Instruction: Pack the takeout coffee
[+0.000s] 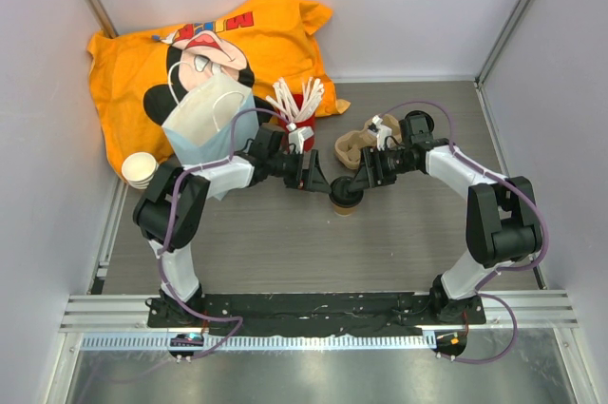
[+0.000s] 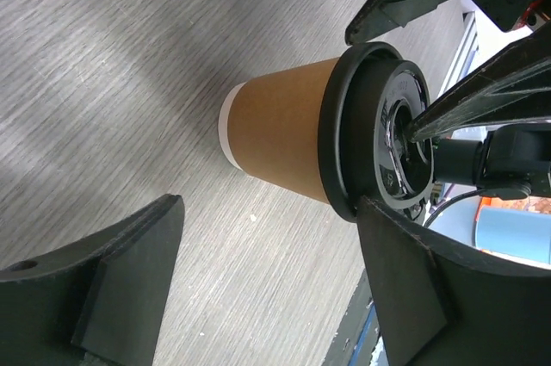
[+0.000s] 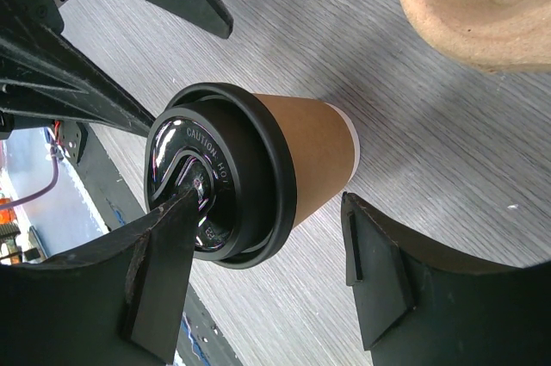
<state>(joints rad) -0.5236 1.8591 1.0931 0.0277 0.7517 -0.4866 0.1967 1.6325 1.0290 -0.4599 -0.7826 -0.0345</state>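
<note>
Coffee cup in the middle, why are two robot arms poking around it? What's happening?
The robot's job is packing the takeout coffee. It stands upright on the table with an arm reaching in from each side. The left hand is open beside it, one fingertip against the lid's edge. The right hand is open too, one finger over the black lid. The cup isn't lifted yet, and the paper bag waits by the left arm.

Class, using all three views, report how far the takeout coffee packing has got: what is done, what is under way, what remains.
Done: the takeout coffee stands upright on the table with its black lid on. In hand: the left end effector and right end effector flank it, jaws open, neither visibly clamping. Left: gripping and packing it; it sits outside the pulp carrier and paper bag.
</note>
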